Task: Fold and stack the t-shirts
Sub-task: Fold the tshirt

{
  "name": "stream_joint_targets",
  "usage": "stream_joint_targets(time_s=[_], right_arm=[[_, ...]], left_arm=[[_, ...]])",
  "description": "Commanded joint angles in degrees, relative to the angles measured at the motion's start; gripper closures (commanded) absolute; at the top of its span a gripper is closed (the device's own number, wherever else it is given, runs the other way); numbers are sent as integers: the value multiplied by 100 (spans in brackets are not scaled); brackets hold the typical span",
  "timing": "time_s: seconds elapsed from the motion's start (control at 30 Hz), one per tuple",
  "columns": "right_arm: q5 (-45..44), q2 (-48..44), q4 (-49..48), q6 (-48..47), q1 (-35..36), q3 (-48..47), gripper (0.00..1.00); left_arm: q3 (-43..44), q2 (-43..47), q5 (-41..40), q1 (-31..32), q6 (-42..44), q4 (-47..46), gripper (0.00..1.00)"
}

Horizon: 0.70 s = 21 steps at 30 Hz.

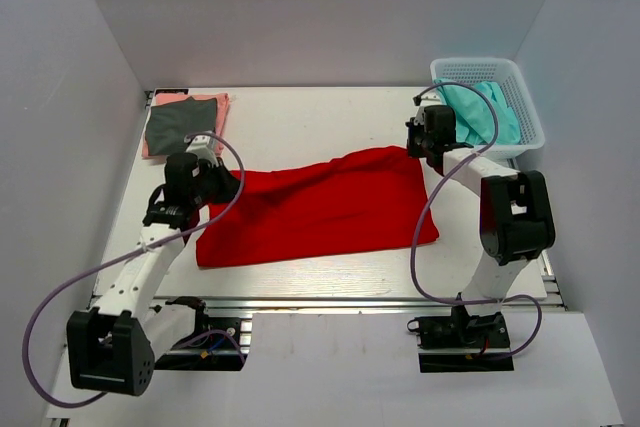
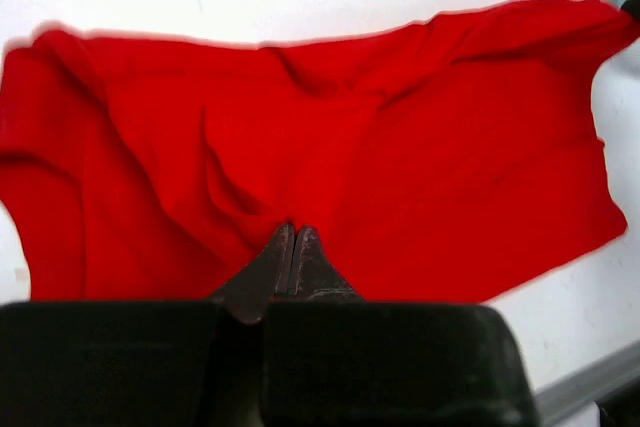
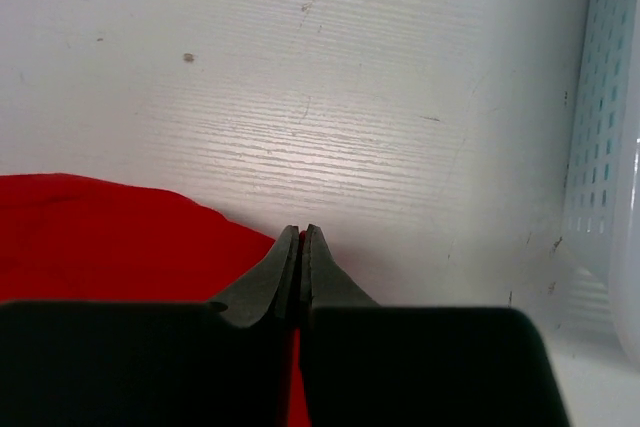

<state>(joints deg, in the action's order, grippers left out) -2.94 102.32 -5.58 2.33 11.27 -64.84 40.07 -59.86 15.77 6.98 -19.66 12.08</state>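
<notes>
Top external view: we are clamping left gripper (image 1: 224, 187) and right gripper (image 1: 415, 148) onto opposite ends of the red t-shirt (image 1: 320, 209); lifting evenly should keep the fold square.

The red t-shirt (image 1: 320, 207) is plain bright red. A dark grey t-shirt (image 1: 178, 122) and a salmon pink t-shirt (image 1: 218, 100) are also plain. A teal cloth (image 1: 478, 112) fills the white lattice basket (image 1: 478, 69). The counter (image 1: 320, 122) is white with a faint grain, and the fingers (image 2: 268, 269) are black.

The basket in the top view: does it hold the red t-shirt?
No, the red t-shirt lies spread on the table, while the basket holds turquoise cloth.
</notes>
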Motion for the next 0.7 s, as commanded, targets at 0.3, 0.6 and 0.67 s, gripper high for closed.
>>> stream_joint_targets(time_s=[0.3, 0.6, 0.67], right_arm=[[188, -836, -584, -66, -28, 717, 95], [83, -1285, -611, 40, -11, 1271, 95], [57, -1390, -645, 127, -28, 1395, 92]], left_arm=[[-342, 1380, -724, 22, -820, 2527, 100], [-395, 1556, -1032, 22, -1057, 2747, 100], [-395, 1556, -1094, 22, -1057, 2800, 100]])
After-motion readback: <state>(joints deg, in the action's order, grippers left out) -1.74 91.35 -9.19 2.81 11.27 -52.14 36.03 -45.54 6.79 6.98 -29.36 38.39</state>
